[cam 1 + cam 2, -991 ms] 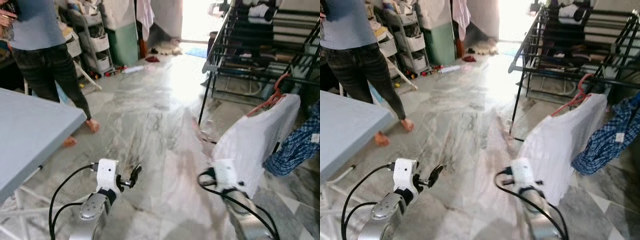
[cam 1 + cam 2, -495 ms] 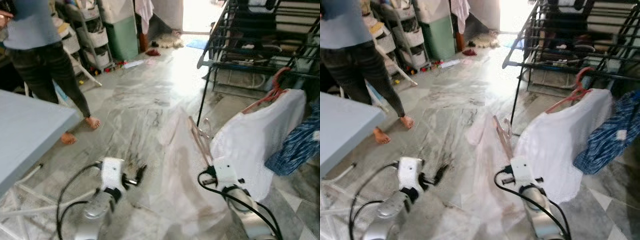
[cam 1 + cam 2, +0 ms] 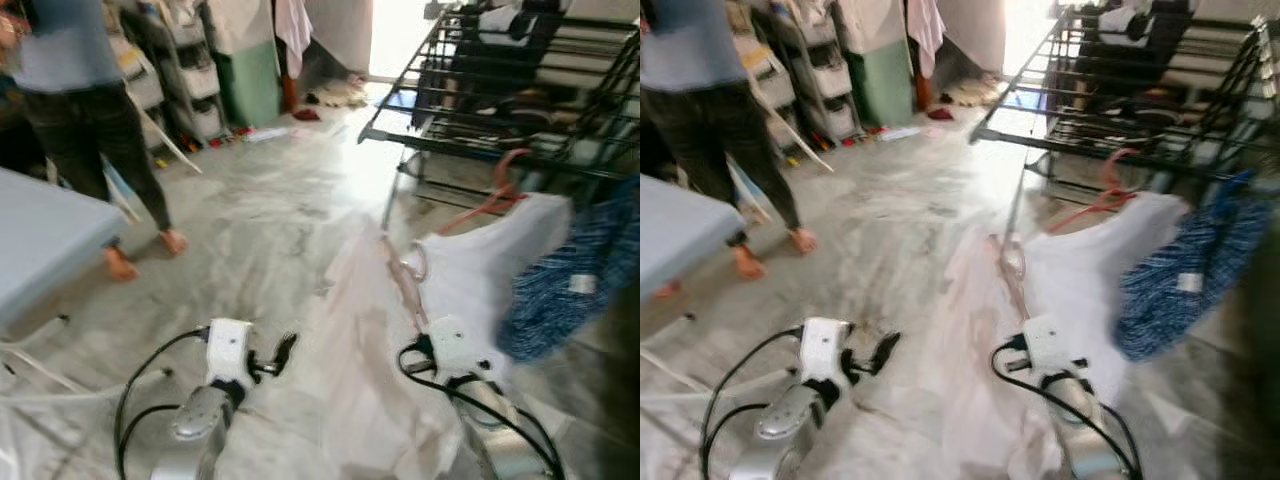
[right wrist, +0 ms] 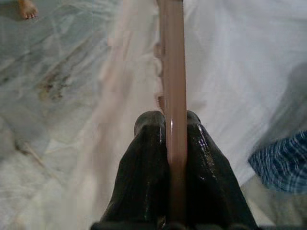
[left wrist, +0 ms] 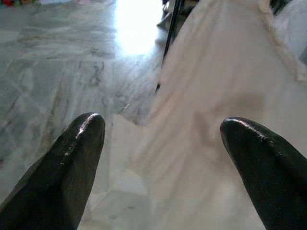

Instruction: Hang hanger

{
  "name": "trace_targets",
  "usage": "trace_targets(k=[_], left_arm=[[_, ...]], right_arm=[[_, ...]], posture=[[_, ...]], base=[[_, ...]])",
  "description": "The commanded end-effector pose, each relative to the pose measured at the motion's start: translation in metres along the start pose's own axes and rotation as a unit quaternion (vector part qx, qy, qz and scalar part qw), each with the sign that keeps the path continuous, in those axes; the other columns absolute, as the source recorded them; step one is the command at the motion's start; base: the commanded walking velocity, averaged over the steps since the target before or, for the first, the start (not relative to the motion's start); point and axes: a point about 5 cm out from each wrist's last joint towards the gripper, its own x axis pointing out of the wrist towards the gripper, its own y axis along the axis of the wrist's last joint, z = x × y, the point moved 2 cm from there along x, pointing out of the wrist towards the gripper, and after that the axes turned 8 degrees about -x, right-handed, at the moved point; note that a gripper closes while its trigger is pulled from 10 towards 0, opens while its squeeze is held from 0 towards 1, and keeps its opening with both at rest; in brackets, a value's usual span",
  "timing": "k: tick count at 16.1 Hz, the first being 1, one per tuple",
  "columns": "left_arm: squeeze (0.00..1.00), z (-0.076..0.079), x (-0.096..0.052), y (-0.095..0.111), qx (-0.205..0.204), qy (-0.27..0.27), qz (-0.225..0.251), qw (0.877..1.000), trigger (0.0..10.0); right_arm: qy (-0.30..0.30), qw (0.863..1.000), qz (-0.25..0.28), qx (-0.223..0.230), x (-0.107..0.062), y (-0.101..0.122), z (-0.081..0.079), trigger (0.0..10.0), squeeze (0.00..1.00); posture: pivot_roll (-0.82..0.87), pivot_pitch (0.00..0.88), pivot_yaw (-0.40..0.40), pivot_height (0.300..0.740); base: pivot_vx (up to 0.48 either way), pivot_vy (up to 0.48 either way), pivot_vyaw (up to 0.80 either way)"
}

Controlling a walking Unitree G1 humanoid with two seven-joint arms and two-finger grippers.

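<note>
1. Marble floor [image 3: 270,230] w/ grey veining spreads ahead; black drying rack [image 3: 470,110] stands at the far right, storage shelves [image 3: 185,70] along the back wall, a grey table [image 3: 45,245] at the left edge.
2. Person [image 3: 85,110] in dark trousers, barefoot, stands at the upper left beside the table (front turned to the robot).
3. Right gripper [image 4: 175,120]: fingers pinched tight on the pink hanger [image 4: 173,72], bar running straight out between the pads.
4. That hanger carries a pale pink garment [image 3: 365,370], which drapes down in front of the robot, btwn the two arms, lower hem near the floor.
5. Just beyond it, a white shirt [image 3: 480,285] hangs on a red hanger [image 3: 495,190] hooked on the rack's front rail; a blue checked shirt [image 3: 575,285] hangs beside it to the right.
6. Left gripper [image 5: 160,129]: fingers spread wide, holding nothing, held low over the floor w/ the pink fabric just past the tips.
</note>
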Motion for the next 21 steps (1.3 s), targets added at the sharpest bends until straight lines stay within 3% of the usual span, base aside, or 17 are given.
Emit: trace_targets(k=[1,3,9,13,16,17,21], left_arm=[[0.0,-0.005,0.001,0.003,0.01,0.015,0.003,1.0,10.0],[0.0,-0.007,0.002,-0.001,-0.012,0.028,-0.011,0.999,10.0],[0.0,-0.007,0.002,0.001,-0.009,0.021,-0.01,1.0,10.0],[0.0,-0.007,0.0,0.002,0.03,0.017,0.0,0.999,10.0],[0.0,-0.014,-0.003,0.006,0.054,0.033,0.011,0.998,10.0],[0.0,-0.021,-0.002,0.011,0.068,0.054,0.024,0.996,10.0],[0.0,-0.021,-0.004,0.013,0.063,0.046,0.035,0.996,10.0]], right_arm=[[0.003,1.0,0.023,-0.001,0.001,0.011,-0.001,10.0,0.0],[0.001,1.0,0.021,0.004,0.001,0.01,-0.001,10.0,0.0],[0.004,1.0,0.021,0.018,0.001,0.01,-0.003,10.0,0.0],[0.013,0.998,0.05,0.044,0.0,0.02,-0.004,10.0,0.0],[0.048,0.996,0.071,0.012,-0.003,0.025,-0.016,10.0,0.0],[0.082,0.992,0.091,-0.018,-0.004,0.029,-0.025,10.0,0.0],[0.152,0.984,0.086,-0.033,-0.01,0.021,-0.037,10.0,0.0]], posture=[[-0.08,0.0,0.058,0.74],[-0.08,0.0,0.06,0.74],[-0.08,0.0,0.059,0.74],[-0.08,0.0,0.061,0.74],[-0.08,0.0,0.061,0.74],[-0.08,0.0,0.061,0.74],[-0.08,0.0,0.058,0.74]], base=[[0.0,0.0,0.0],[0.0,0.0,0.0],[0.0,0.0,0.0],[0.0,0.0,0.0],[0.0,0.0,0.0],[0.0,0.0,0.0],[0.0,0.0,0.0]])
